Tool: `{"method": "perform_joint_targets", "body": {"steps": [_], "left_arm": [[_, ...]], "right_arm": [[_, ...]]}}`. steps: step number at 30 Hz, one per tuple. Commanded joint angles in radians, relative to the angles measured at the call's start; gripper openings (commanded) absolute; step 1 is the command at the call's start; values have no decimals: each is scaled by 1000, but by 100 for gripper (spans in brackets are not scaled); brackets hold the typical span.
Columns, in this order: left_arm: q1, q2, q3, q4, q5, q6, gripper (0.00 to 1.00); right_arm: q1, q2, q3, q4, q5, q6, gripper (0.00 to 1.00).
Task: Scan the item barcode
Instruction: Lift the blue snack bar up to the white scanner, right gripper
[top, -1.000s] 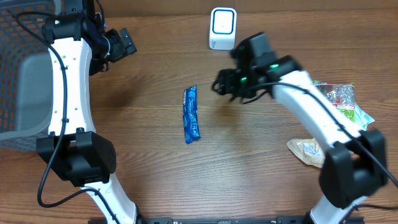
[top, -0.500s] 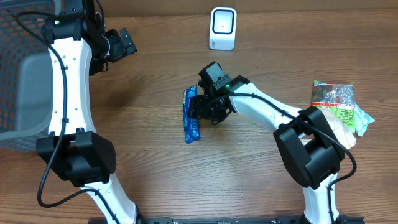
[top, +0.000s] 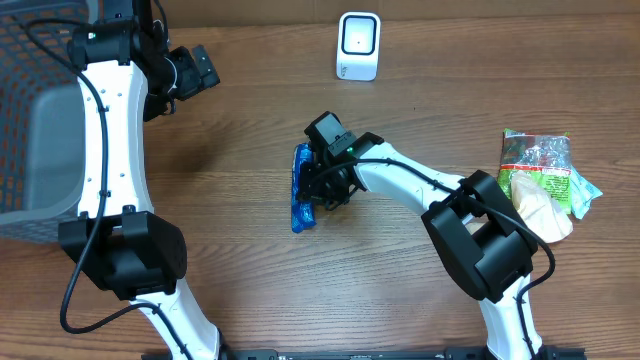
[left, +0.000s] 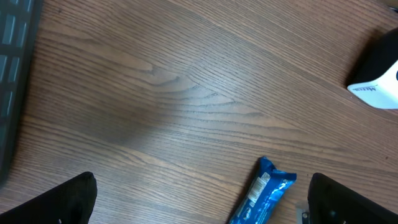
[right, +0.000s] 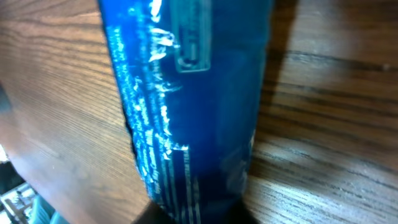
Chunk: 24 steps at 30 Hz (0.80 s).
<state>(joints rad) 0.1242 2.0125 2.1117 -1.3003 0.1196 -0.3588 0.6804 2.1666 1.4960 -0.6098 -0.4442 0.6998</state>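
The blue snack bar wrapper (top: 299, 206) lies near the middle of the wooden table (top: 250, 290), its long side running roughly toward and away from the robot. The right gripper (top: 320, 186) is down on the wrapper's right edge with its jaws closed on it. In the right wrist view the glossy blue film (right: 199, 124) fills the middle of the frame, with a dark finger tip (right: 193, 214) at the bottom edge.

The left gripper (top: 200, 68) hangs over the far left of the table, spread wide and holding nothing. Its two black fingers (left: 65, 200) sit in the lower corners of the left wrist view, with one end of the wrapper (left: 261, 196) between them on the wood below.

The white barcode scanner (top: 358, 45) stands at the far edge, well apart from the wrapper. A grey plastic basket (top: 25, 60) sits at the left edge, and its contents cannot be made out. By the right edge lie a green and clear bag (top: 540, 160) and a beige packet (top: 545, 215), touching each other.
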Motion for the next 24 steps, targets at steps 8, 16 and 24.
{"method": "perform_joint_targets", "body": {"steps": [8, 16, 24], "left_arm": [[-3, 3, -3, 3, 3, 23, 100], [-3, 3, -3, 3, 3, 23, 100], [-3, 3, -3, 3, 3, 22, 100]], "right_arm": [[-141, -84, 47, -7, -459, -360, 4], [-309, -335, 47, -49, -702, -605, 4], [-439, -552, 50, -37, -703, -595, 4]]}}
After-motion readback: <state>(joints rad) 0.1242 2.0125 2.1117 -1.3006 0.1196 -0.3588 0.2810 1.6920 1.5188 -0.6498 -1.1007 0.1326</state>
